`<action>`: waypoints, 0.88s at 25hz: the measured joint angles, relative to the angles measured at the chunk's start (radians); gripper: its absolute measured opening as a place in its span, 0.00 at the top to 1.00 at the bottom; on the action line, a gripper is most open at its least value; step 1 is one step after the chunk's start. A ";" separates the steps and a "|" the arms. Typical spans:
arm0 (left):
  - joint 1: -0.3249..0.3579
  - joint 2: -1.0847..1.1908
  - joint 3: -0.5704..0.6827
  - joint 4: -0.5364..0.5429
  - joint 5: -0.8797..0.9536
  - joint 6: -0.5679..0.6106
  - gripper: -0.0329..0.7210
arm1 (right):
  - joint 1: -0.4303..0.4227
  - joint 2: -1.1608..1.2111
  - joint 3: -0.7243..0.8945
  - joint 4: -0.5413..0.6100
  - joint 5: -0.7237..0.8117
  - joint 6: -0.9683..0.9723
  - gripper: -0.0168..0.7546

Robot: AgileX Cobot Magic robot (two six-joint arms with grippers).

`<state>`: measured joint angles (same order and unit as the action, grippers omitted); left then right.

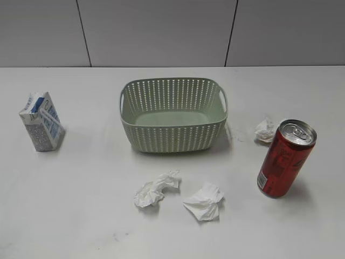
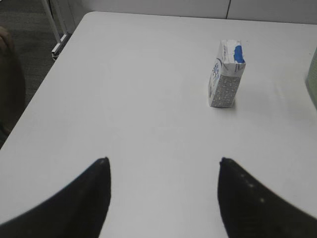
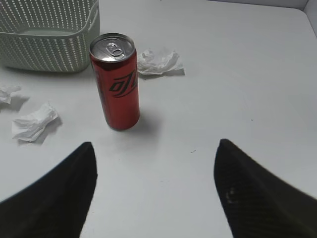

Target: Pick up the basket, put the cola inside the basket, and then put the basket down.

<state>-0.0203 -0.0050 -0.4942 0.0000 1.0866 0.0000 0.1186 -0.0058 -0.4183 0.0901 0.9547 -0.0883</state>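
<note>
The pale green slotted basket point(image 1: 172, 114) stands empty at the middle of the white table; it also shows at the top left of the right wrist view point(image 3: 47, 42), and its edge at the far right of the left wrist view point(image 2: 313, 77). The red cola can point(image 1: 285, 158) stands upright to the basket's right. In the right wrist view the cola can point(image 3: 115, 84) stands ahead and left of my open, empty right gripper point(image 3: 155, 145). My left gripper point(image 2: 163, 159) is open and empty over bare table. Neither gripper shows in the exterior view.
A blue-and-white carton point(image 1: 42, 122) stands at the left, ahead of the left gripper point(image 2: 226, 74). Crumpled tissues lie in front of the basket point(image 1: 156, 189) point(image 1: 205, 202) and one behind the can point(image 1: 265, 130). The table's left edge point(image 2: 44, 84) drops to the floor.
</note>
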 joint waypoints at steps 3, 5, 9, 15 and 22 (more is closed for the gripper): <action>0.000 0.000 0.000 0.000 0.000 0.000 0.27 | 0.000 0.000 0.000 0.000 0.000 0.000 0.24; 0.000 0.000 0.000 0.000 0.000 0.000 0.27 | 0.000 0.000 0.000 0.000 0.000 0.000 0.24; 0.000 0.000 0.000 0.000 0.000 0.000 0.27 | 0.000 0.000 0.000 0.000 0.000 0.000 0.24; 0.000 0.000 0.000 -0.005 0.000 0.000 0.27 | 0.000 0.000 0.000 0.000 0.000 0.000 0.24; 0.000 0.000 0.000 -0.013 0.000 0.000 0.27 | 0.000 0.000 0.000 0.000 0.000 -0.001 0.24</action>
<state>-0.0203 -0.0050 -0.4942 -0.0132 1.0866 0.0000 0.1186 -0.0058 -0.4183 0.0901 0.9547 -0.0895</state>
